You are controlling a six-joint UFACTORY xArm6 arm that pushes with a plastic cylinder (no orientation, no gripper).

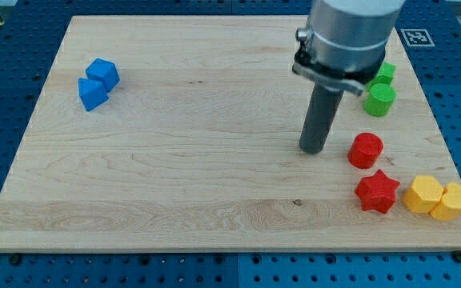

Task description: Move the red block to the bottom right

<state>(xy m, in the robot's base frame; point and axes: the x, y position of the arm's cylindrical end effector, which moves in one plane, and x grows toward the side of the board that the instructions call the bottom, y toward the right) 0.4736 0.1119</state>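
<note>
A red cylinder (366,150) stands on the wooden board (198,160) at the view's right. A red star (376,191) lies just below it, near the bottom right corner. My tip (313,150) rests on the board a short way to the left of the red cylinder, at about its height in the view, with a gap between them. The red star is below and to the right of the tip.
Two yellow blocks (437,197) lie side by side at the bottom right, right of the red star. Two green blocks (380,98) sit at the upper right, partly behind the arm. Two blue blocks (98,83) touch at the upper left.
</note>
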